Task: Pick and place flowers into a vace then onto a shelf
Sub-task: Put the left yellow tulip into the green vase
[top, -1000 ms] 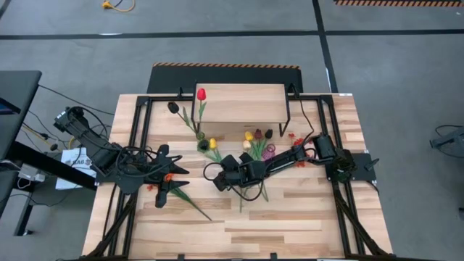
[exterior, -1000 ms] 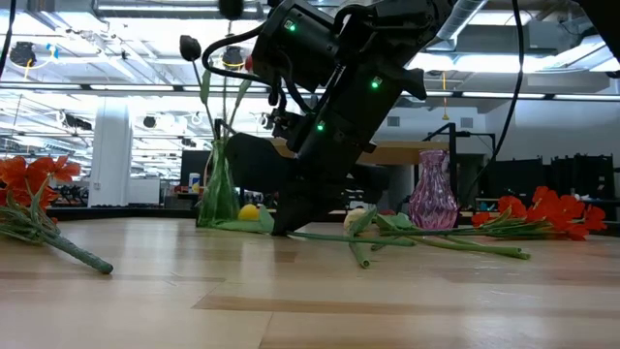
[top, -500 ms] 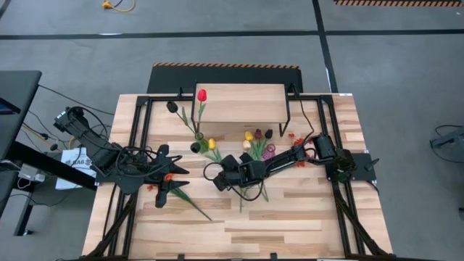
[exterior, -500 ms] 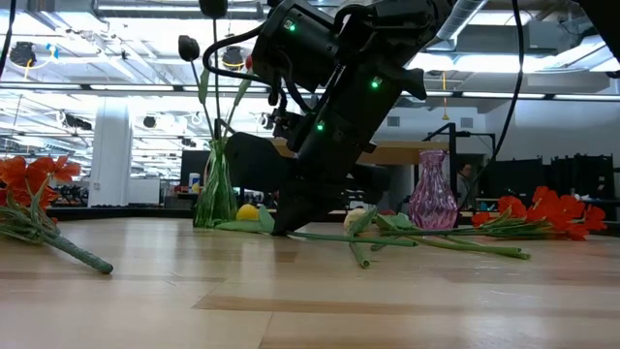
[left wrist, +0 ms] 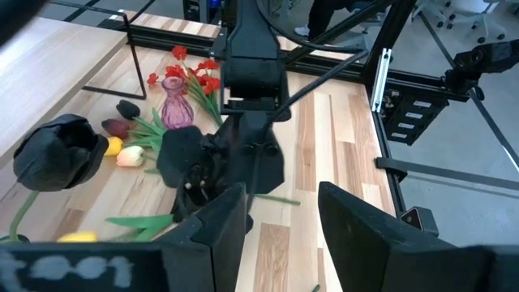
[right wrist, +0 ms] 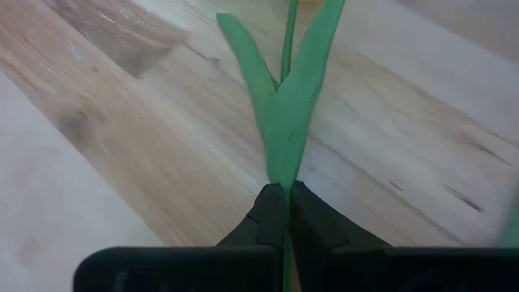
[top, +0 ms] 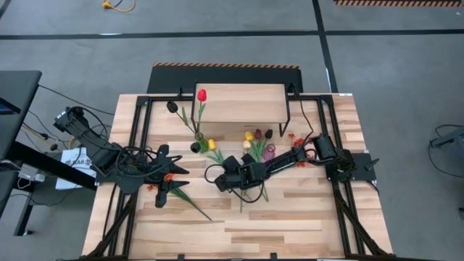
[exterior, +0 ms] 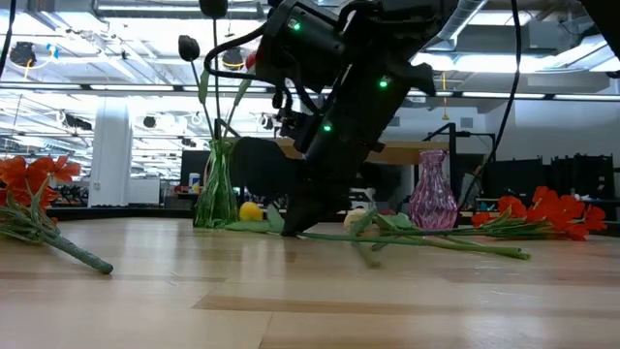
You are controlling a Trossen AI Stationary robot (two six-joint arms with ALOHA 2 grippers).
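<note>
Now right tool [right wrist: 280, 212] has pinched yellow tulip's stem [right wrist: 280, 122]

Grey concrete floor [top: 217, 47] surrounds the table [top: 297, 225], with a hazard-striped black mat [top: 225, 72] at twelve o'clock. Bright ceiling lights [exterior: 87, 58] fill the hall behind.

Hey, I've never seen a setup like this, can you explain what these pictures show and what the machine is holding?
Two dark robot arms work at a wooden table. One picture looks straight down, one sits at tabletop level, and one camera rides on each wrist. On the table lie artificial flowers, a green vase already holding some stems, a pink vase and a low wooden shelf. The right gripper has its jaws shut on the green stem of a yellow tulip lying on the table. The left gripper waits at the table's left side, jaws apart, holding nothing.
</note>
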